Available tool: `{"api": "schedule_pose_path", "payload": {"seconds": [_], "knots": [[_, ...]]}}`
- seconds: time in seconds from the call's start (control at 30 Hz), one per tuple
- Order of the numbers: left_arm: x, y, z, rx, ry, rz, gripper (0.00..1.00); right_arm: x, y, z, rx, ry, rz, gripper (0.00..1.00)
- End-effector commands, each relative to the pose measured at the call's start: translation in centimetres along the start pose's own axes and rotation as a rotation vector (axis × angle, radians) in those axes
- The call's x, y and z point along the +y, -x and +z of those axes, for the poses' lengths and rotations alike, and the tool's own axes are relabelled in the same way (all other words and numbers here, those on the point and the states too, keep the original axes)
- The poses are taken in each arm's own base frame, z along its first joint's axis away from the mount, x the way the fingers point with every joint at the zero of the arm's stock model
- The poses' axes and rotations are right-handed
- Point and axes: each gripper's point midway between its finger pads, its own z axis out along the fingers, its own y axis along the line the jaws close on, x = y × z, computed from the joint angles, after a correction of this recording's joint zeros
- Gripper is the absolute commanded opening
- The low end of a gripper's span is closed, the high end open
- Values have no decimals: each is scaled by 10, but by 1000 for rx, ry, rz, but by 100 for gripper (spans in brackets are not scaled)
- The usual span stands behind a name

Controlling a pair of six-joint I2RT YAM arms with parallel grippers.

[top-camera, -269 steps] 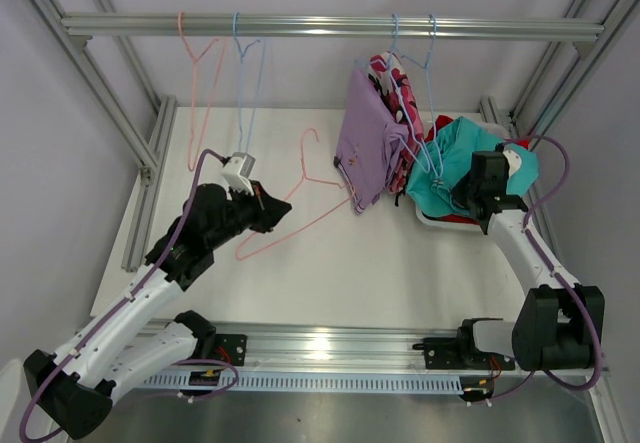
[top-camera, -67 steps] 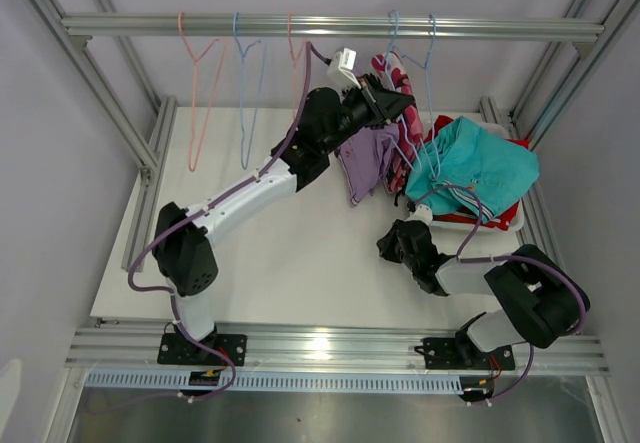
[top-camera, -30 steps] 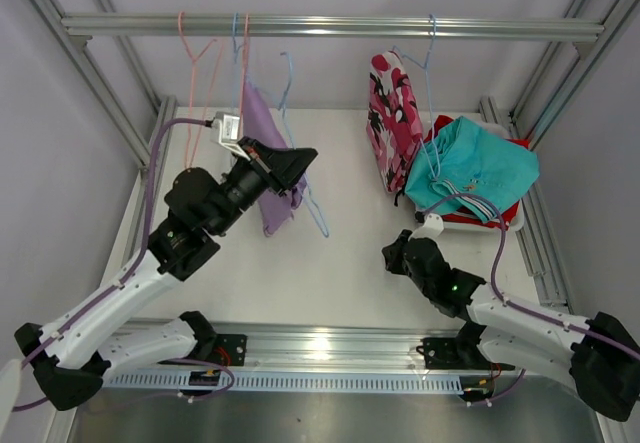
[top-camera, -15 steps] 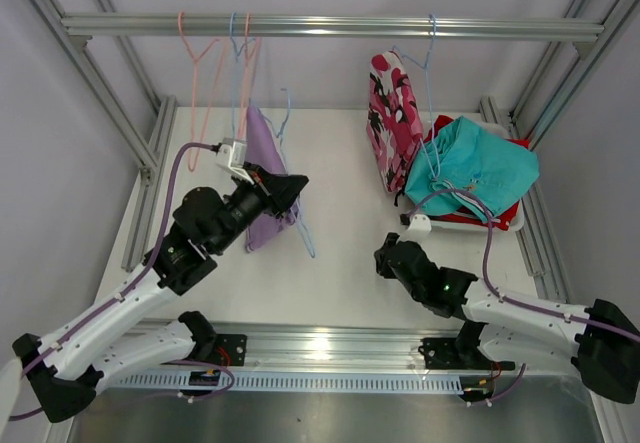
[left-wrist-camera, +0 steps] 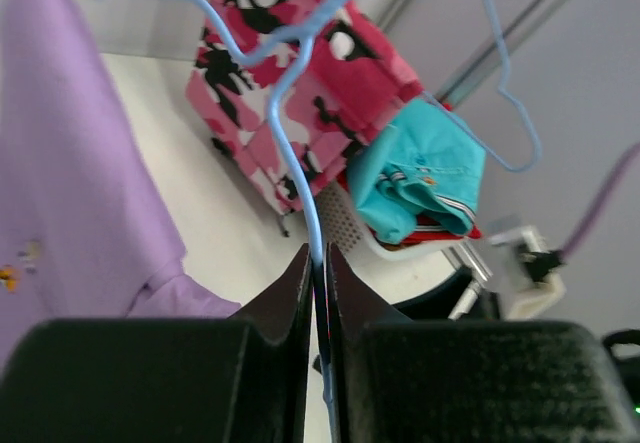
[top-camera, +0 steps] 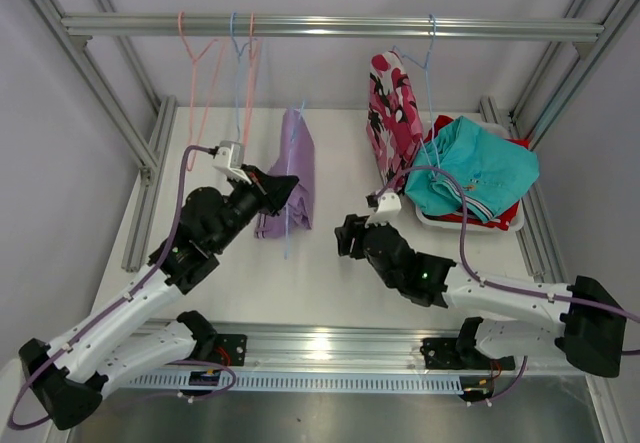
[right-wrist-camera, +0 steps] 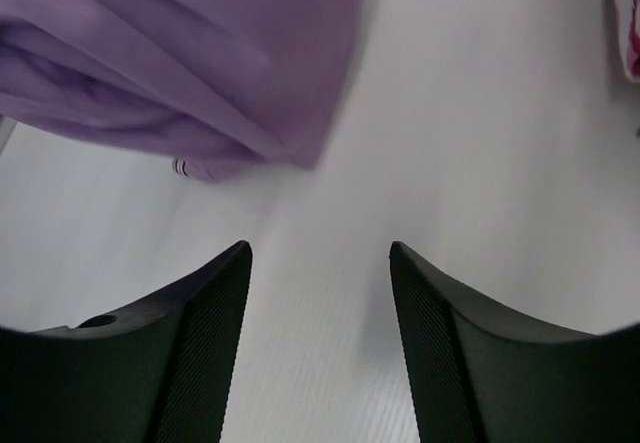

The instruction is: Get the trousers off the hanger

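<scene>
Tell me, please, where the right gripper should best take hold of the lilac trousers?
Probably the loose lower edge of the lilac trousers, approached from their right by the open right gripper. They hang draped over the blue hanger pinched by the left gripper, so that bunched edge hangs free.

Overall light: we see bright, even, diffuse light from above; the white table [top-camera: 330, 263] is nearly washed out.
Glare: we note a hot spot on the front rail [top-camera: 320, 344] and a streak along the top bar [top-camera: 330, 27].
Shadows: faint and soft-edged under the lilac trousers [right-wrist-camera: 180, 53].
Left wrist focus: left fingers [left-wrist-camera: 150, 383] black and blurred; blue hanger [left-wrist-camera: 290, 143] soft.
Right wrist focus: right fingers [right-wrist-camera: 170, 363] dark, their grain visible.
</scene>
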Motion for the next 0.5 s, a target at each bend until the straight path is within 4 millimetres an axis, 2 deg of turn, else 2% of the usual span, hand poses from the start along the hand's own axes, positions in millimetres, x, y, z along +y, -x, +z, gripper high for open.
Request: {"api": "schedule_pose_path", "payload": {"seconds": [0.0,0.03,0.1,0.17,0.2,0.23,0.3,0.37,0.47], "knots": [[-3,23,0,-91,-38,-34,1,25,44,9,-131,30,-6,64],[0,20,2,-81,-28,-31,1,28,41,16,-126,24,-21,64],[4,16,4,-62,-9,-20,1,41,52,23,-154,45,-10,66],[7,14,6,-56,9,-24,1,52,44,36,-126,58,-47,67],[9,12,7,-49,15,-24,1,62,51,39,-135,69,-40,68],[8,12,7,-44,14,-25,1,65,42,48,-113,63,-60,68],[9,7,10,-23,15,-25,1,73,43,54,-110,74,-62,68],[10,7,11,-19,21,-22,1,76,36,58,-94,77,-72,69],[13,6,12,-19,28,-21,1,76,30,56,-88,74,-59,70]]}}
